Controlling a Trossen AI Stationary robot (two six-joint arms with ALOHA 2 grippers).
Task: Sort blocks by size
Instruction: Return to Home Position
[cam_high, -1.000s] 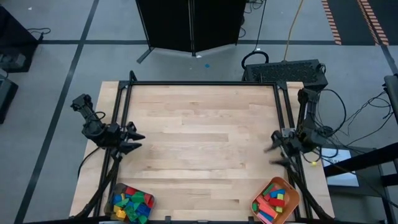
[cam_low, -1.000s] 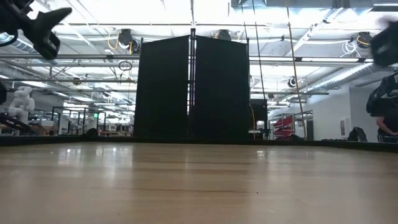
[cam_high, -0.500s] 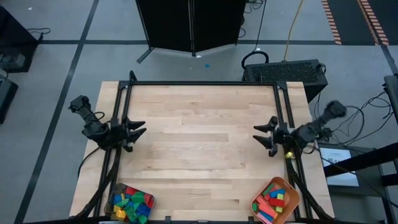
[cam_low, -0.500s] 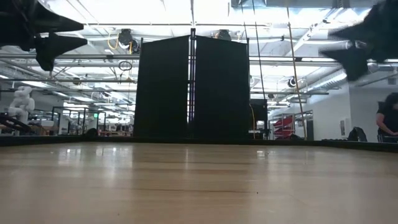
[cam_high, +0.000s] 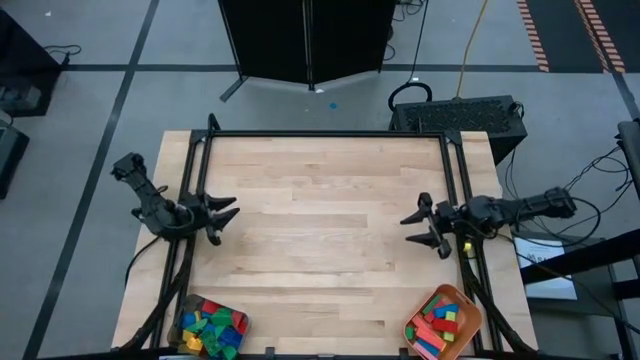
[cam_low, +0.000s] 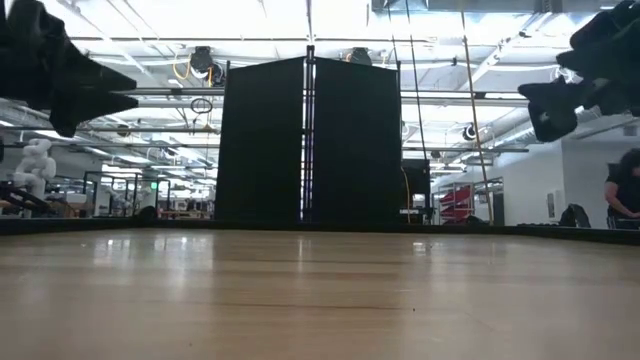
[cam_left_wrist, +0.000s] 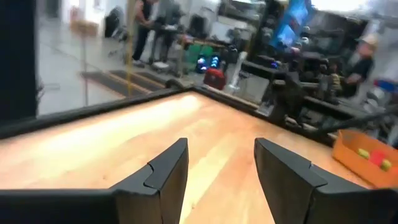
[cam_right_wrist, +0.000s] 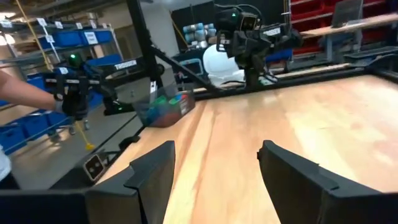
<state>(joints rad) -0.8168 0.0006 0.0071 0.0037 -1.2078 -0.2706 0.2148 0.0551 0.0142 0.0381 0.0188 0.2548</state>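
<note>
Several coloured blocks lie in a grey container (cam_high: 209, 326) at the table's near left corner; it also shows in the right wrist view (cam_right_wrist: 163, 104). More blocks, mostly red and pink, lie in an orange tray (cam_high: 443, 322) at the near right corner, seen too in the left wrist view (cam_left_wrist: 365, 154). My left gripper (cam_high: 228, 214) is open and empty above the table's left edge. My right gripper (cam_high: 412, 230) is open and empty above the right side. Both hang well above the wood (cam_low: 320, 290).
A black frame (cam_high: 325, 134) runs along the table's far, left and right edges. A black panel (cam_low: 308, 140) stands beyond the far edge. A person's hand (cam_right_wrist: 25, 99) shows off the table in the right wrist view. The wood between the two grippers is bare.
My right gripper has shifted a little inward by the table's right edge, its fingers now pointing at the left side. My left gripper has shifted a little and come lower. Both stay open. The blocks have not moved.
</note>
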